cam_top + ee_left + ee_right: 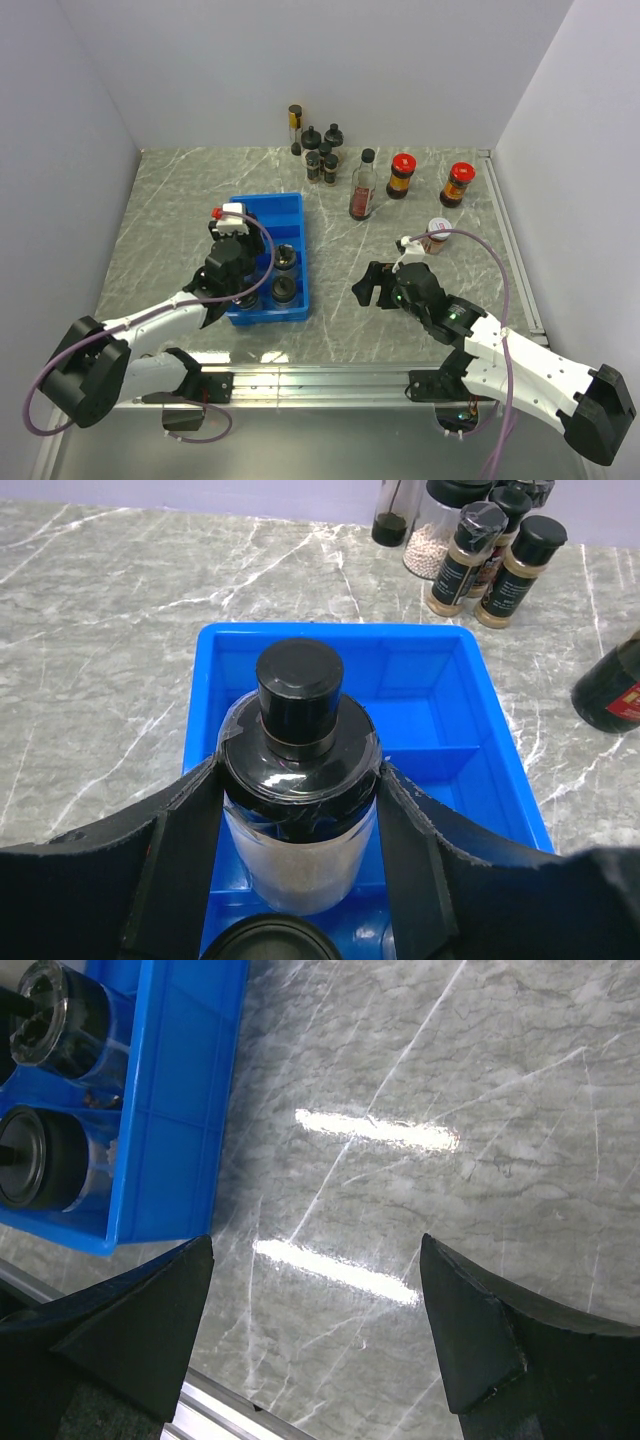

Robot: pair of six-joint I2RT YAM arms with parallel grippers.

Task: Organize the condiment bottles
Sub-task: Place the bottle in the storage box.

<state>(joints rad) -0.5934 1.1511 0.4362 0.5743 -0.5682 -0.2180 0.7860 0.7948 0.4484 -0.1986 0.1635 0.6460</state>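
**Left claw (pixel 240 272) has a black-capped jar (pixel 300 695) above the blue tray (pixel 290 212), right claw (pixel 372 285) has nothing**

Top view: left claw sits over the tray's far end, right claw hangs just beside the tray over the counter (pixel 180 200). Most condiment bottles (pixel 322 155) are lined up along the back. Left wrist: jaws half closed, pressing both sides of the jar, which is held upright above the tray. Right wrist: jaws spread wide, only bare counter between them.

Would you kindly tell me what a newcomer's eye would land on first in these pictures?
The bright blue tray left of centre, where the left claw grips a black-capped jar. Beyond it, small bottles cluster at the back, while the right claw hangs open over the marble table.
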